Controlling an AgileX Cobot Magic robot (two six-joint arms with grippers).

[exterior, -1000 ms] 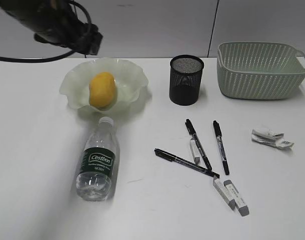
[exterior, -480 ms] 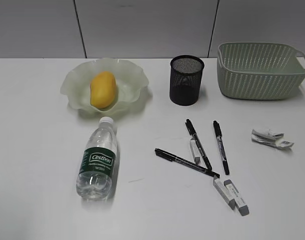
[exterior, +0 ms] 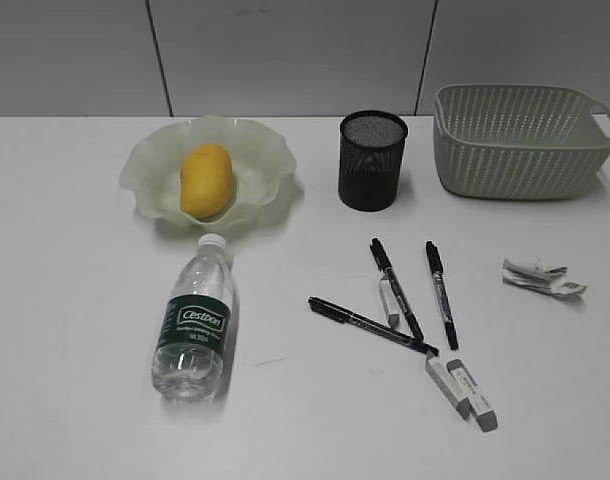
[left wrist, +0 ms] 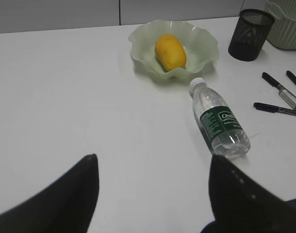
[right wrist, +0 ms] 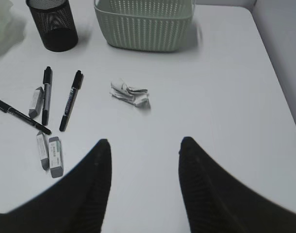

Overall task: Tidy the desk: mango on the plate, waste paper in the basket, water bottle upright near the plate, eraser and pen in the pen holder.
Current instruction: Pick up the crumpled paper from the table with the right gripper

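The mango lies in the green wavy plate, also in the left wrist view. The water bottle lies on its side below the plate, cap toward it. Three black pens and three grey erasers lie mid-desk. The waste paper lies at right, also in the right wrist view. The pen holder and basket stand at the back. My left gripper is open and empty over bare desk. My right gripper is open and empty, short of the paper.
The desk is a plain white top with a grey panelled wall behind it. Its right edge shows in the right wrist view. Neither arm shows in the exterior view.
The left arm, above the plate a second ago, has drawn back out of the exterior view. The mango stays on the plate; nothing else has moved.
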